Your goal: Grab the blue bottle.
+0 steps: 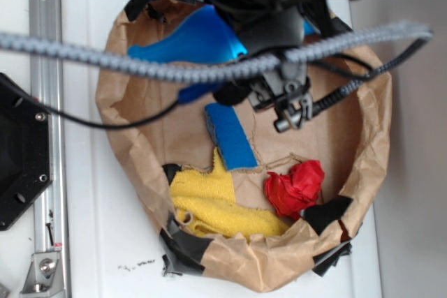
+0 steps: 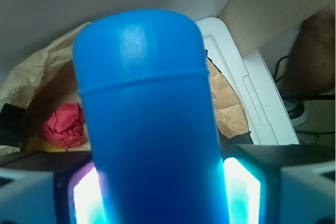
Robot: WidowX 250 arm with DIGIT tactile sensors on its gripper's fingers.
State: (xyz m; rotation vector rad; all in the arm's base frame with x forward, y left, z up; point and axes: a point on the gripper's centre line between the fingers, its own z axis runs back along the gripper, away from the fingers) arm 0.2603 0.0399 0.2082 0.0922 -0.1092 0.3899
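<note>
Brown paper, crumpled into a rough bowl (image 1: 119,113) and patched with black tape, fills the exterior view on a white tray (image 1: 91,242). Up at the far side of that bowl the blue bottle (image 1: 185,43) shows its wide body, partly hidden under the black arm and a grey braided cable (image 1: 140,66) that sweeps right across the shot. The gripper (image 1: 241,47) sits on top of the bottle, though from here the arm covers the fingers and I cannot tell how they stand. Below the bottle lies a flat blue sponge piece (image 1: 230,137), then a yellow cloth (image 1: 209,204) at the near rim, and a red crumpled wad (image 1: 297,188) just beside it to the right. Over to the wrist view: the blue bottle (image 2: 149,124) fills the middle of the frame, its rounded end pointing away from the camera, and the gripper (image 2: 157,192) has it pinched, a finger pad (image 2: 86,198) glowing bright against each flank of the plastic. Past the bottle on the left the red wad (image 2: 64,125) rests in the paper bowl (image 2: 42,72), and the white tray (image 2: 252,87) runs off to the right.
</note>
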